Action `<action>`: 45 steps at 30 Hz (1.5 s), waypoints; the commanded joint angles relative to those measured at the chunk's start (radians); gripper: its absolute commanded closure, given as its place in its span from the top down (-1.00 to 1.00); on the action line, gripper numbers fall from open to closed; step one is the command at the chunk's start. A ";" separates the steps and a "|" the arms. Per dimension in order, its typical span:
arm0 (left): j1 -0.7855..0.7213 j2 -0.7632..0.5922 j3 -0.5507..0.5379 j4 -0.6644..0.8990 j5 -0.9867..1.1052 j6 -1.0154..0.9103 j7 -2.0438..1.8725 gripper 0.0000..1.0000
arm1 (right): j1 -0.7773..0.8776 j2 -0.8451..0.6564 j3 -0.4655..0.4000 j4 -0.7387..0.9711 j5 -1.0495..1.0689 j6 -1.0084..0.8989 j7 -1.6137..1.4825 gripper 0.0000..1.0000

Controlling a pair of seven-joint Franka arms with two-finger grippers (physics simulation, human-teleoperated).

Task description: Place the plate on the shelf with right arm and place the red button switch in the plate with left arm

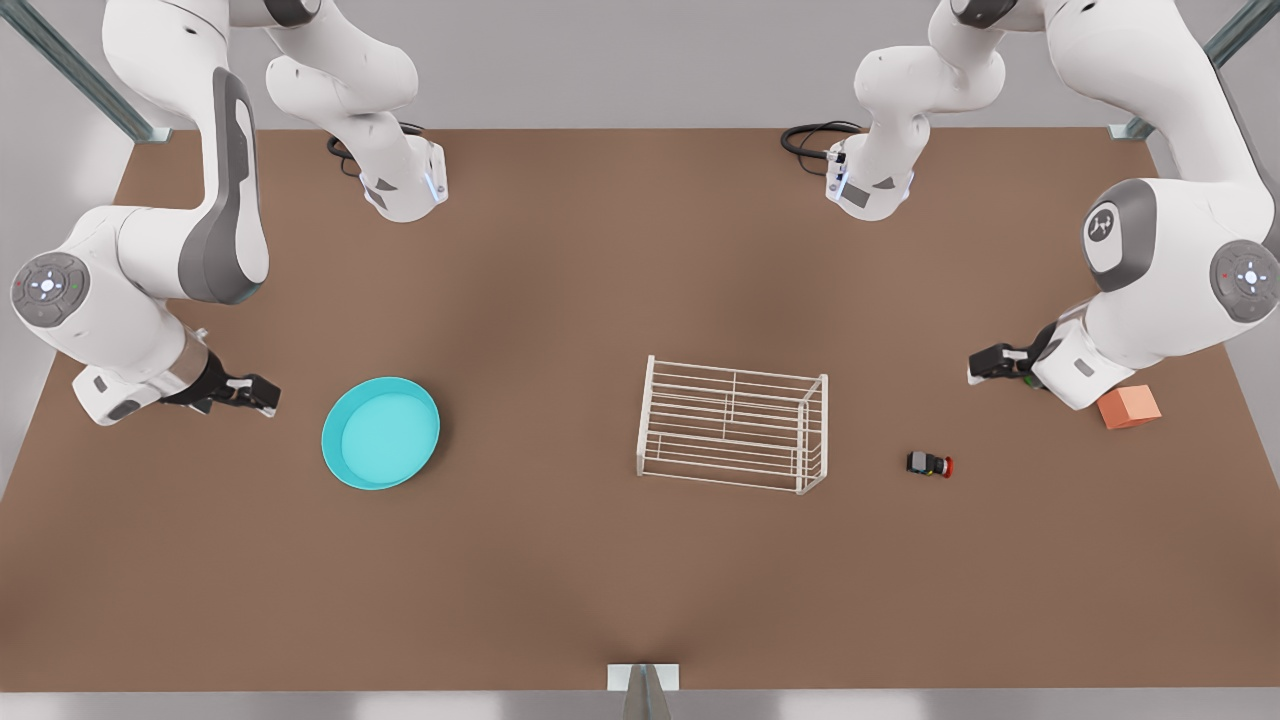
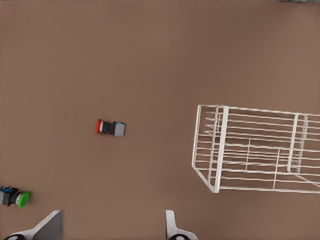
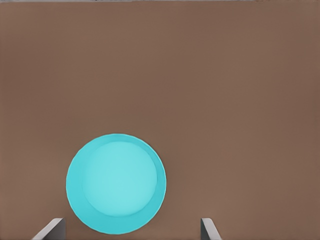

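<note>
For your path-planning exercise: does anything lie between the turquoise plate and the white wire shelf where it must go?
Nothing visible does. In the front view only bare brown table separates the plate from the shelf. The right tool, open, waits beside the plate.

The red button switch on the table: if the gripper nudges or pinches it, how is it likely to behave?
The red button switch lies on its side, so its round cap might let it roll or pivot when nudged. It looks tiny beside the shelf, so probably light and easily knocked away. Its boxy black body likely gives the open left gripper flat faces to pinch.
</note>
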 commanded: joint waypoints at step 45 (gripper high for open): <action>-0.019 -0.003 -0.012 -0.069 0.082 -0.113 -0.613 1.00 | -0.325 0.436 0.222 -0.214 0.266 0.456 -0.590 0.18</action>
